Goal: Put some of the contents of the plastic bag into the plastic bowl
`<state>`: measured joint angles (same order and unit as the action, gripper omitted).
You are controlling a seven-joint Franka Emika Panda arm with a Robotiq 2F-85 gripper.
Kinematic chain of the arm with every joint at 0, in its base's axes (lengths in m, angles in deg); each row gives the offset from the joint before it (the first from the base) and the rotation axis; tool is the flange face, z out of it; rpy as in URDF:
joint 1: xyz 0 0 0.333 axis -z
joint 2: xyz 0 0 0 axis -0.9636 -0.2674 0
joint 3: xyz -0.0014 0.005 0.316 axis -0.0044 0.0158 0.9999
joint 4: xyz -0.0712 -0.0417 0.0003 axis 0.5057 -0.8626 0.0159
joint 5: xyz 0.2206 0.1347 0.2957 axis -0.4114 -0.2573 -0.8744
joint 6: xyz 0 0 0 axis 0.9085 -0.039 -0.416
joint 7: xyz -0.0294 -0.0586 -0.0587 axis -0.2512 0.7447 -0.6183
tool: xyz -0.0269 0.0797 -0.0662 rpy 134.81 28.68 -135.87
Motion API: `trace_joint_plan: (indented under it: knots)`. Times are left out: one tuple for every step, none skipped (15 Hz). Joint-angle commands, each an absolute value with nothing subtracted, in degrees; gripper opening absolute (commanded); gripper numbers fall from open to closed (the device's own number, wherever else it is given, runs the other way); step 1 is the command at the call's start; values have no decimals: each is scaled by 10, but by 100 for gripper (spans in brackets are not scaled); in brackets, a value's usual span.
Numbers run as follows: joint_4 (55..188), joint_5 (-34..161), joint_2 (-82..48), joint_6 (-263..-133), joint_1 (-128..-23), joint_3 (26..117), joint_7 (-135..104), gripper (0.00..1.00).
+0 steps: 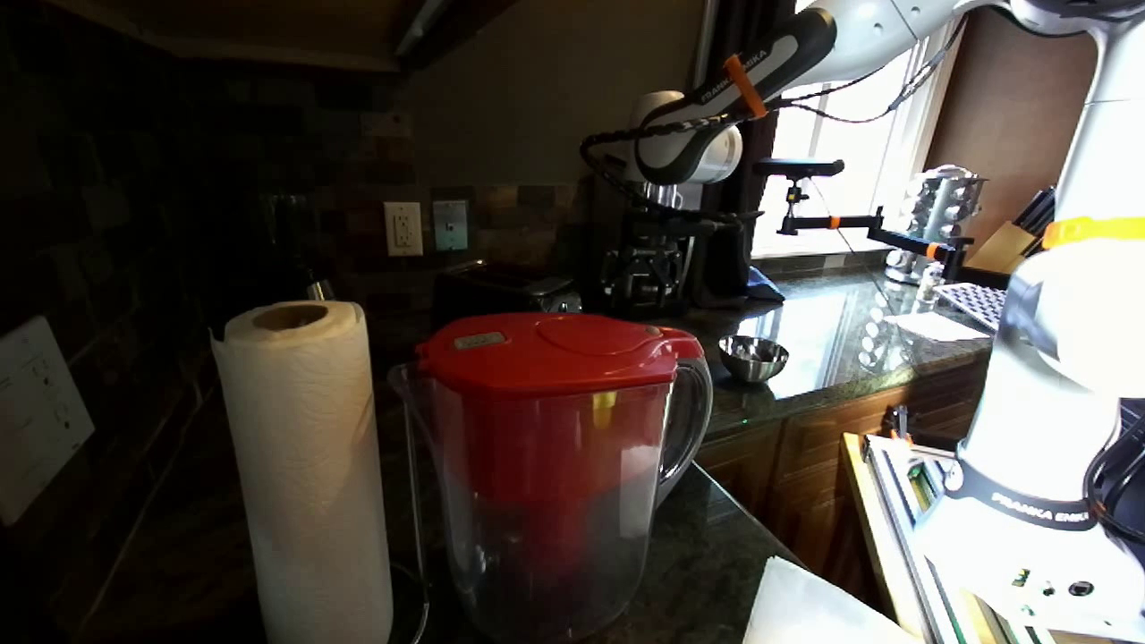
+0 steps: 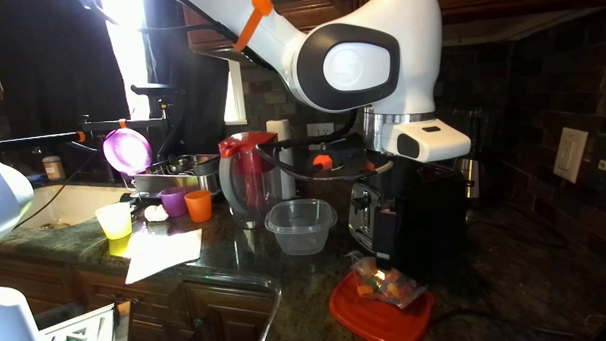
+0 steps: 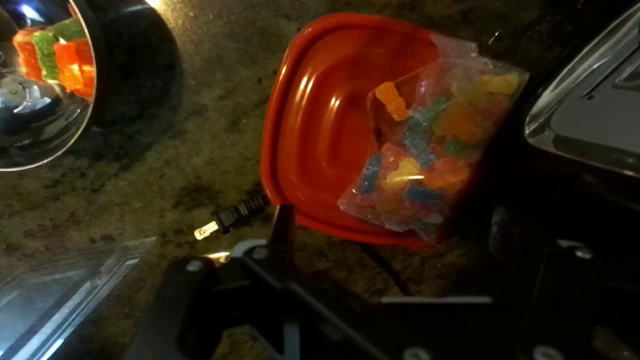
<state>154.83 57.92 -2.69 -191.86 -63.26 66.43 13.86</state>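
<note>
Kitchen counter, poor light. We have the gripper (image 3: 390,222) low over the stone, its fingers (image 3: 283,225) spread and, so far as we can see, nothing between them; the right-hand one in the wrist view is half lost in shadow. The plastic bag (image 3: 435,142) lies on the red lid (image 3: 320,140), just ahead of the fingertips and near the toaster (image 2: 364,222). Its long axis runs slantwise in the wrist view, from close by the fingertips away to the upper right — the grasp, we judge, turns on meeting that slant. Whether a fingertip touches it we cannot tell; nor which end is the mouth.

The plastic bowl (image 2: 301,232) stands upright in an exterior view, apart from the bag, near the red-topped pitcher (image 2: 251,175).

Materials: bag of thin clear film, glossy and creased; inside, gummy sweets (image 3: 422,150), stubby and frosted, in orange, blue, green and yellow. We expect it to sag when pinched, sweets sliding low. Lid smooth, a rounded square with stepped ridges. Bowl see-through, square-sided, rim flared. A steel bowl (image 3: 50,130), round and mirror-bright, holds similar coloured pieces — not our target.
</note>
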Motion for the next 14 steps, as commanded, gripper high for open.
trace_joint_plan:
  knots:
    - [1522, 561, -64, -1921, -636, 653, 179, 100]
    - [1517, 557, -71, -1919, -636, 651, 188, 100]
    - [1512, 553, -78, -1917, -636, 649, 194, 100]
    - [1508, 547, -86, -1916, -636, 648, 198, 100]
    - [1504, 541, -92, -1914, -637, 647, 203, 100]
    - [1500, 535, -99, -1912, -637, 647, 204, 100]
    - [1495, 527, -105, -1909, -637, 647, 202, 100]
    - [1490, 517, -112, -1903, -636, 647, 195, 100]
    - [1484, 510, -118, -1899, -636, 648, 193, 100]
    - [1480, 507, -125, -1896, -637, 647, 195, 100]
    - [1476, 504, -132, -1894, -637, 647, 196, 100]
    - [1471, 502, -138, -1893, -638, 647, 197, 100]
    - [1468, 500, -144, -1891, -638, 647, 197, 100]
    - [1464, 497, -150, -1890, -639, 647, 197, 100]
